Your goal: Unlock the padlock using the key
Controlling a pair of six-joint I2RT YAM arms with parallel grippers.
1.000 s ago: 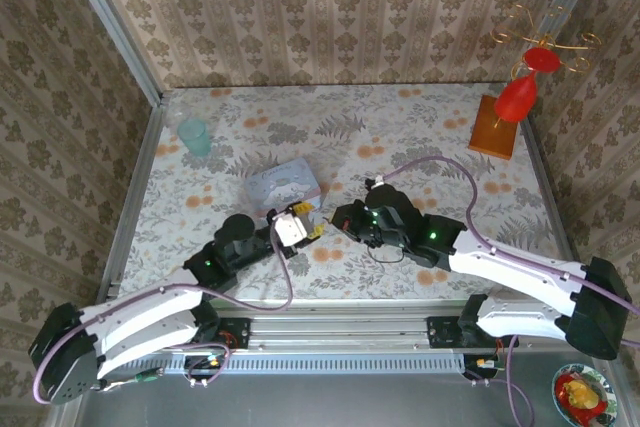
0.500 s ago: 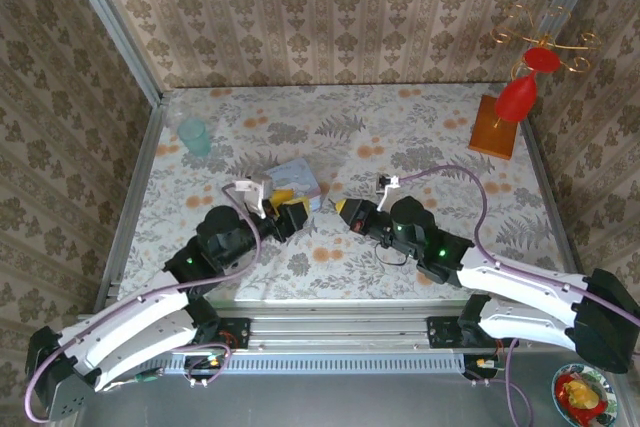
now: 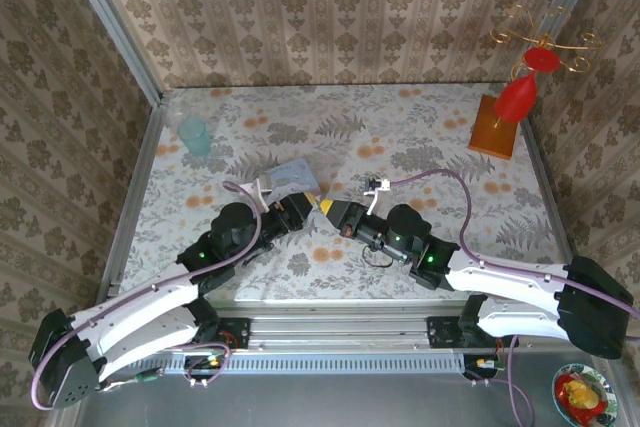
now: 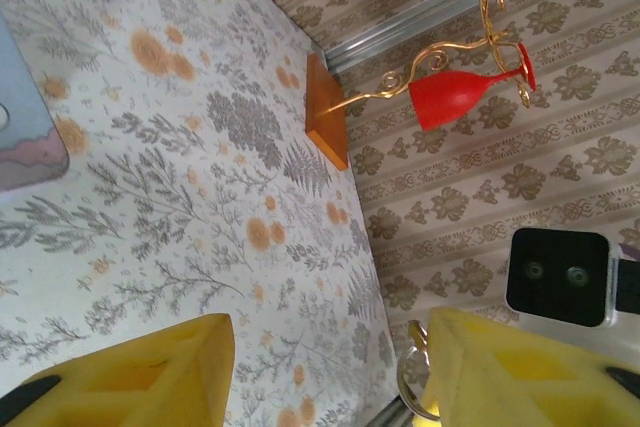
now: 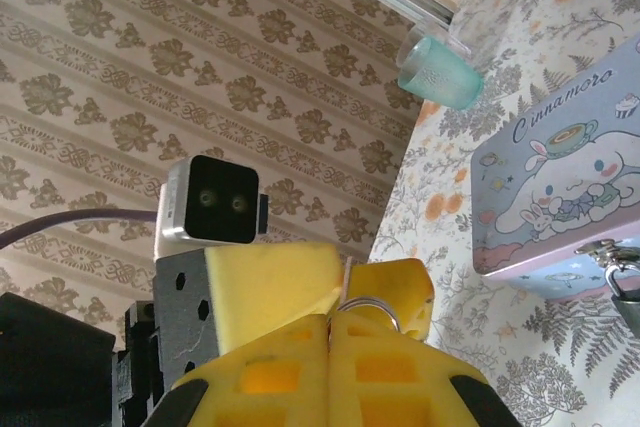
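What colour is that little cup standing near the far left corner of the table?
Pale translucent teal; the cup shows best in the right wrist view.

Bright, even light; soft shadows, sharp focus.

The table [image 3: 420,127] is covered by a cloth printed with grey ferns and orange flowers. A pale blue tin [image 3: 290,173] with a cartoon picture lies flat near its middle. Beyond the tin and to its left, near the far left corner, a translucent teal cup [image 3: 194,135] stands upright. Well to the tin's right, by the right wall, an orange wooden block [image 3: 494,129] bears a gold wire stand [image 3: 548,39] hung with a red glass [image 3: 517,97]. In the right wrist view, the small dark padlock [image 5: 630,309] sits at the tin's metal clasp, cut off by the frame's edge.
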